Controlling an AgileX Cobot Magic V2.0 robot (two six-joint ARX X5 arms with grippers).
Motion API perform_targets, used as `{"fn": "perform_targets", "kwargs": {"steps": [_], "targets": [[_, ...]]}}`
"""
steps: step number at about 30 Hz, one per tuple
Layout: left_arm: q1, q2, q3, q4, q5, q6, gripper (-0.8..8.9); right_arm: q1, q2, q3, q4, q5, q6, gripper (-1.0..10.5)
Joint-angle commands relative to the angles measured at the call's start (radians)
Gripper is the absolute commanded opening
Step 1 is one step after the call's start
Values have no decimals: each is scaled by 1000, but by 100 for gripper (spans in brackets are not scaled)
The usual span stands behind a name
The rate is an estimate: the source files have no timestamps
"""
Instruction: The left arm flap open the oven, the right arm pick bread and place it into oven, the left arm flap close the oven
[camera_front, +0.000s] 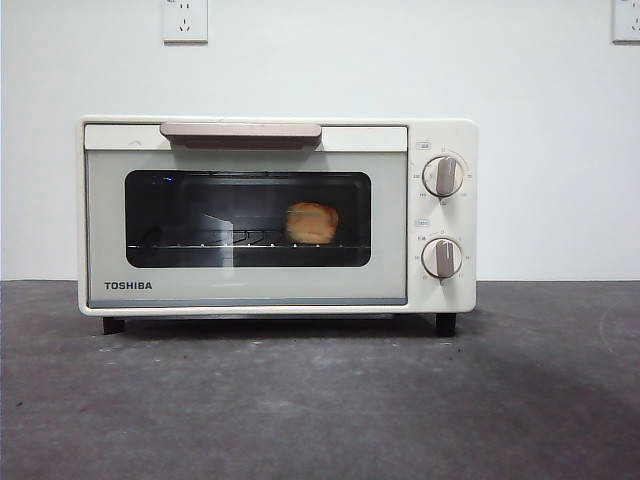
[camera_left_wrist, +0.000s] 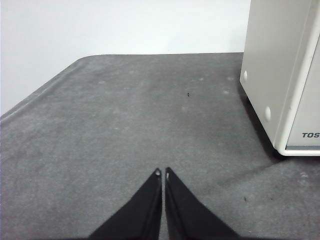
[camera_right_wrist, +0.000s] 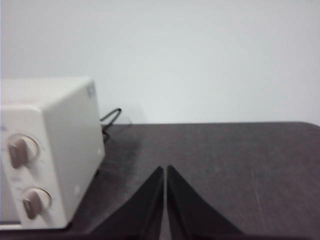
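Bread (camera_front: 312, 222) is seen inside the shut oven (camera_front: 245, 215) — task judged finished; both arms' jaws pressed together, nothing held.

The oven (camera_front: 278, 215) stands as the only obstacle on the grey table (camera_front: 320, 400), its door (camera_front: 245, 225) shut against the front. Bare tabletop lies open in front of it and along both its sides, where the left gripper (camera_left_wrist: 162, 173) and right gripper (camera_right_wrist: 165, 169) wait.

You saw the cream TOSHIBA oven (camera_front: 270, 215) standing upright, its dark glass door shut. Inside that oven, the golden bread (camera_front: 312, 222) sat on the wire rack, toward the knob side.
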Motion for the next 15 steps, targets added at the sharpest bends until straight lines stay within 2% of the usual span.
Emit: {"fn": "perform_targets", "kwargs": {"steps": [1,7,15], "targets": [[2,-2,-20,-6,-3,-2,20,-13,-21,-38,20,0,-14,6],[2,-2,-20,-6,-3,-2,20,-34,-61,-112,12,0,-7,6],[2,-2,-20,-6,-3,-2,20,-38,-60,-111,-115,1,-11,6]]}}
